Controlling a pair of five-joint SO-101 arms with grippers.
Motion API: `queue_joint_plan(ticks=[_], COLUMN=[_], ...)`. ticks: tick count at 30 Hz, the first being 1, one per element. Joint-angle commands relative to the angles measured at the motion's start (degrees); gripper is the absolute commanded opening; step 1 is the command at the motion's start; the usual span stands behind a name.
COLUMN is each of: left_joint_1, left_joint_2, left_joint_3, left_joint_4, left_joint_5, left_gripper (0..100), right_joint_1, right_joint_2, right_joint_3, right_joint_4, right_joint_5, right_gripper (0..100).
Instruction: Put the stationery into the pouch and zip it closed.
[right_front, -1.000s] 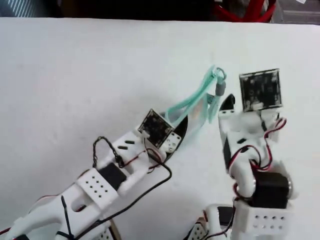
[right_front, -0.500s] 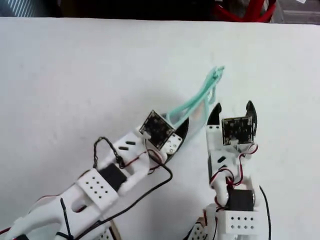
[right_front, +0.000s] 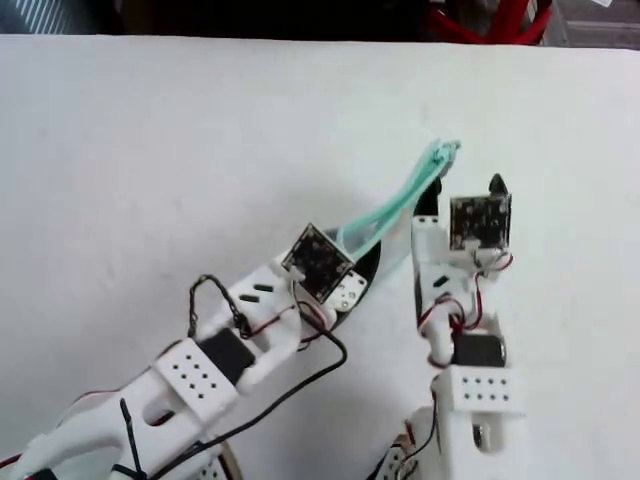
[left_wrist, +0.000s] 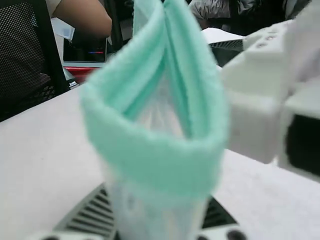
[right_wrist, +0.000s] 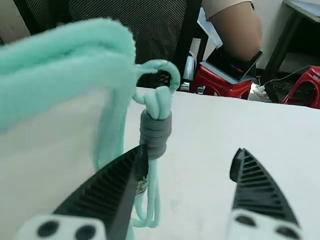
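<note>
We find the mint pouch at centre of the high view, held on edge over the tabletop. The left gripper clenches its fingers on the pouch's lower-left end, evidently bracing it. The right gripper has its fingers spread beside the zipper pull cord, presumably for zipping.

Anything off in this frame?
The pouch stands on edge in the left gripper, with its mouth gaping and the zip not closed. Its pull cord hangs at one fingertip of the open right gripper, not yet gripped. Nothing looks spilled or damaged.
</note>
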Motion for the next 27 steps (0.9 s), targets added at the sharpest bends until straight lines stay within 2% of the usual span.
queue_joint_plan(ticks=[1, 5, 12, 19, 27], left_joint_1=[0.84, 0.84, 0.92, 1.71, 4.44], left_joint_2=[0.48, 0.48, 0.75, 0.57, 0.57], left_joint_3=[-0.62, -0.62, -0.44, 0.44, 0.79], left_joint_4=[0.88, 0.88, 0.97, 0.88, 0.97], left_joint_5=[-0.26, -0.26, -0.26, -0.26, -0.26], left_gripper=[2, 2, 2, 2, 2], right_joint_1=[-1.01, -4.44, -5.05, -4.70, -4.26], right_joint_2=[6.20, 4.44, 3.30, 13.58, 25.36], right_joint_3=[-5.89, -4.66, -4.66, -5.89, -14.42], right_joint_4=[-1.27, 1.10, -3.74, -12.44, -13.32], right_joint_5=[-0.88, -0.18, 3.25, 3.34, 3.34], right_gripper=[26.8, 26.8, 26.8, 26.9, 26.5])
